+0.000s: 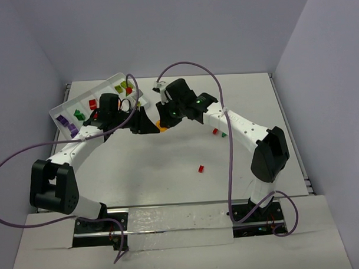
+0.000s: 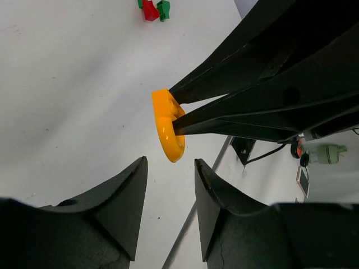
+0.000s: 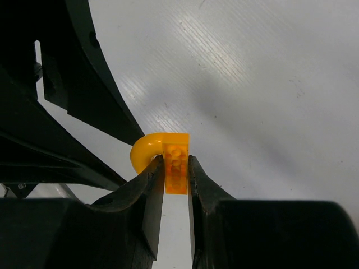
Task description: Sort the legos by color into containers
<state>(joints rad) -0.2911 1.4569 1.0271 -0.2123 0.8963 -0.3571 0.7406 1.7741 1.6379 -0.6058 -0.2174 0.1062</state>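
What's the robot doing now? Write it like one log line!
right gripper: shut on orange lego | left gripper: open, facing it | next: maybe handover

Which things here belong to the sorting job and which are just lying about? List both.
Job: orange brick, right gripper pinching it, white tray, loose red brick, green brick, sorted purple bricks.
Lying about: purple cable, shiny base strip.

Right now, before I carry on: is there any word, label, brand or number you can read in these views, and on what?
None: no text can be read in any view.
The orange lego in the right gripper shows studs, but no lettering can be made out.
The white tray and the table show no print.
The small objects past the table edge are too blurred to read.
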